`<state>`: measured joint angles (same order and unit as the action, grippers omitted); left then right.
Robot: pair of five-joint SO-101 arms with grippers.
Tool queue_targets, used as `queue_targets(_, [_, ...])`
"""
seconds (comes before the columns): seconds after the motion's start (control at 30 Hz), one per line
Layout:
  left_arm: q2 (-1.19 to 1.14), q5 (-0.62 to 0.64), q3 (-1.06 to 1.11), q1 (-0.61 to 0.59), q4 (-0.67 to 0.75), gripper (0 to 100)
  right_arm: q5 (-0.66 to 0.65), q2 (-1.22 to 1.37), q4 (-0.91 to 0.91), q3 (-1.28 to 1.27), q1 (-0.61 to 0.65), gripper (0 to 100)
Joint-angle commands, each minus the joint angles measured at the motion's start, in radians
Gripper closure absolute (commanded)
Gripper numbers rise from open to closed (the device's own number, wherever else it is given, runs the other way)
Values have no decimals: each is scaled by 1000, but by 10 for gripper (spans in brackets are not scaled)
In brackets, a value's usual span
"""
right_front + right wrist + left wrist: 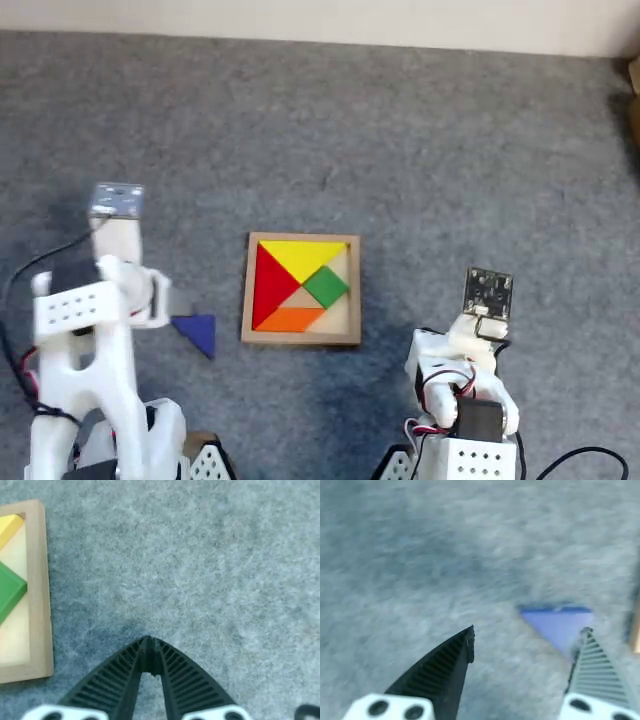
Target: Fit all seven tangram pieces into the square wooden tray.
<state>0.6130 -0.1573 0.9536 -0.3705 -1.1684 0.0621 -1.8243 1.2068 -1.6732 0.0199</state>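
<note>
The square wooden tray [301,339] lies mid-table holding a yellow triangle [298,257], a red triangle [272,285], a green square [327,286] and an orange piece [293,319]. A blue triangle [197,331] lies on the carpet left of the tray. My left gripper [527,635] is open just above the carpet, and the blue triangle [556,623] lies by one fingertip [586,635]. My right gripper [150,645] is shut on nothing, low over the carpet to the right of the tray [38,595]. The green square [9,591] and yellow triangle [9,526] show at that tray's edge.
Grey carpet covers the table. A pale wall strip [320,20] runs along the far edge. The left arm's white body [90,330] stands left of the blue triangle; the right arm's base [465,400] sits at the front right.
</note>
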Motion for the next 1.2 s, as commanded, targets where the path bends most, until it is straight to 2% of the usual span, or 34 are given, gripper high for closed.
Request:
queue_targets(0.0, [10,58,45,105,83,678,2,-13,7,-125,-13,990])
queue_targets(0.13, [10,71,99,137,155,678,2,-13,7,-125,-13,990])
queue_targets(0.3, [-2,71,102,142,163,678,2,-13,7,-125,-13,990])
queue_targets(0.47, [-147,74,81,140,245,678,2,-13,7,-125,-13,990])
queue_targets(0.8, [-390,115,-93,160,183,713,2,-13,7,-125,-13,990])
queue_targets(1.0, [-444,115,-111,236,176,819,2,-13,7,-125,-13,990])
queue_targets(1.17, [-467,115,-130,245,176,842,2,-13,7,-125,-13,990])
